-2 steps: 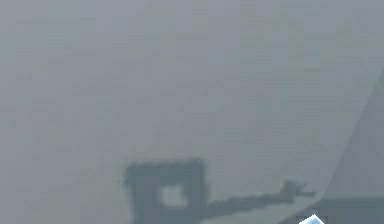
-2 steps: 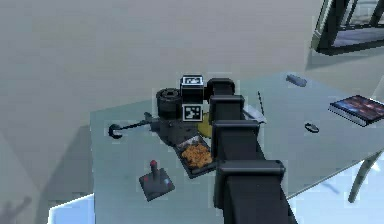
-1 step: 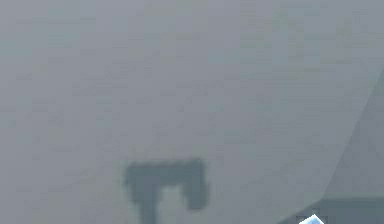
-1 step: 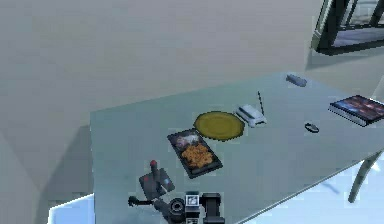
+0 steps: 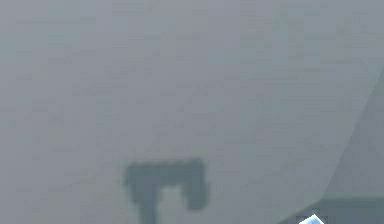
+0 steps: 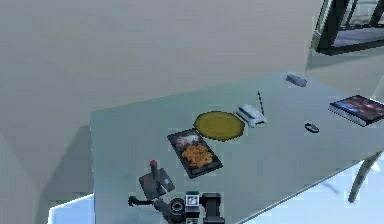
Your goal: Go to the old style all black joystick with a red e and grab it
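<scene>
seemed grasp step: hand (image 6: 147,201) at joystick (image 6: 156,183) on desk (image 6: 130,135), lower centre; couldn't tell hand's state or hold. next needed careful lift.

The arm (image 6: 206,216) is a dark bar of square section, plain along its length. Its far end carries two small white squares (image 6: 191,202), each printed with black marks. Beside them is the pincer (image 6: 138,201), with a dark, blocky body, a round pale-rimmed part set into it, and two thin dark fingers (image 6: 148,200) that end in wider, rounded tips.
</scene>
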